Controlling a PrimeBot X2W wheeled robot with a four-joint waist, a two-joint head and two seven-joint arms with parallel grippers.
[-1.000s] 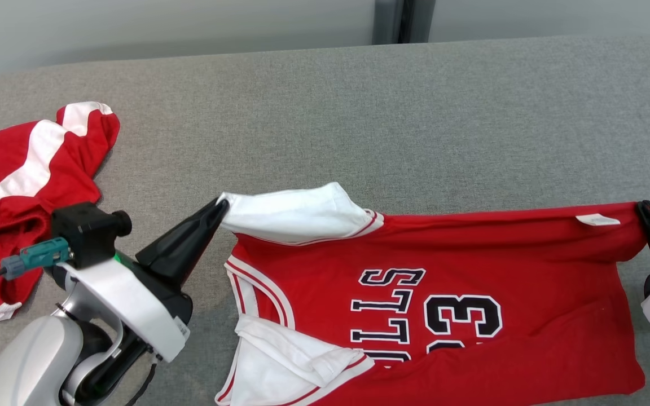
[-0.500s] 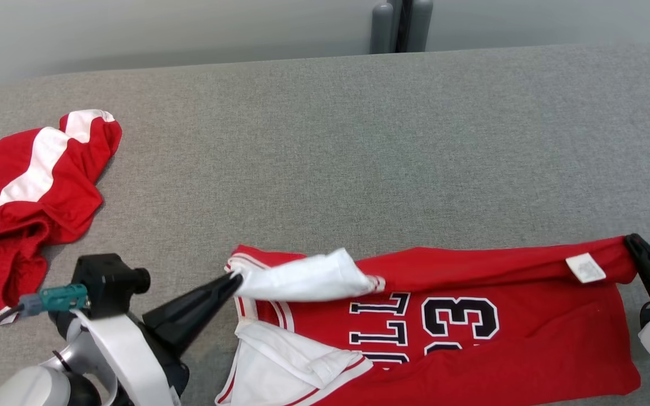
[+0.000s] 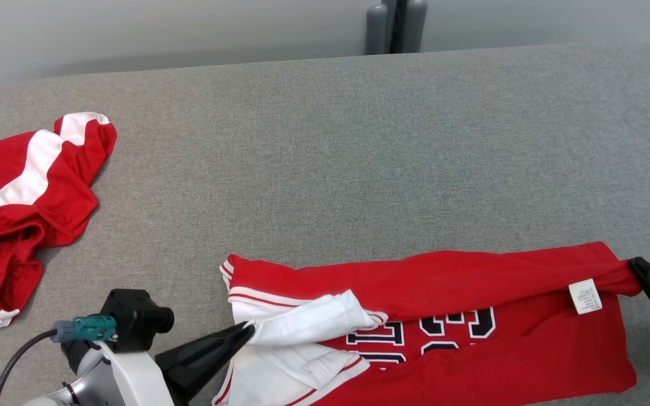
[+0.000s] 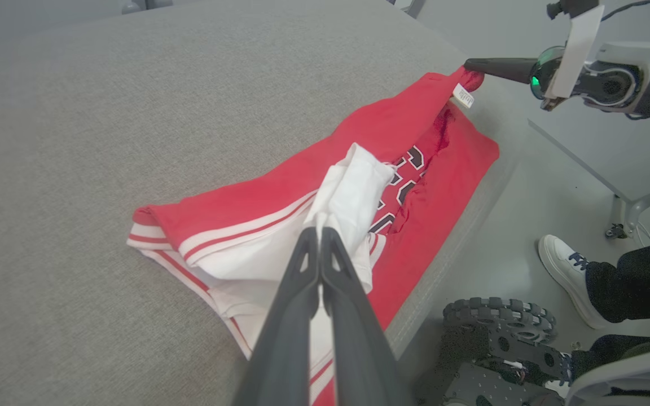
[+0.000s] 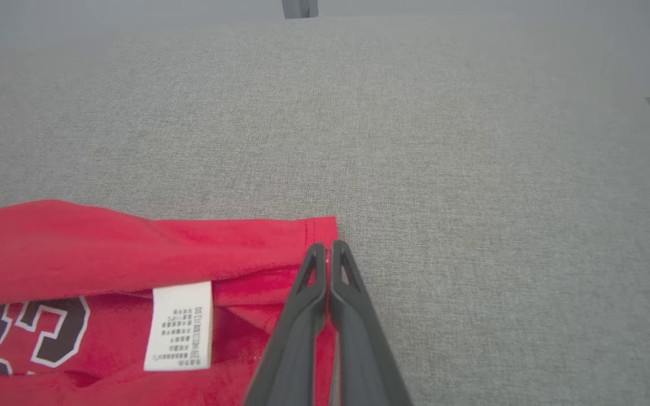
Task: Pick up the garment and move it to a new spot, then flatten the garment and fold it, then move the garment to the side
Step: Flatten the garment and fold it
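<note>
The garment (image 3: 471,282) is a red jersey with white trim and dark lettering, lying at the near edge of the grey surface with its far edge folded toward me. My left gripper (image 3: 249,329) is shut on the white shoulder strap (image 4: 353,192) at the jersey's left end. My right gripper (image 3: 635,264) is shut on the red hem corner (image 5: 319,231) at the right end, near a white care label (image 5: 179,325). In the left wrist view the garment (image 4: 392,129) stretches away to the right gripper (image 4: 469,65).
A second red and white garment (image 3: 26,197) lies crumpled at the far left of the grey padded surface (image 3: 359,141). In the left wrist view a person's shoe (image 4: 567,276) and the robot's wheeled base (image 4: 500,327) are on the floor beyond the surface edge.
Both grippers have pulled their held corners toward me, folding the jersey's far edge over its front so more of the lettering is covered. The camera also shifted slightly.
</note>
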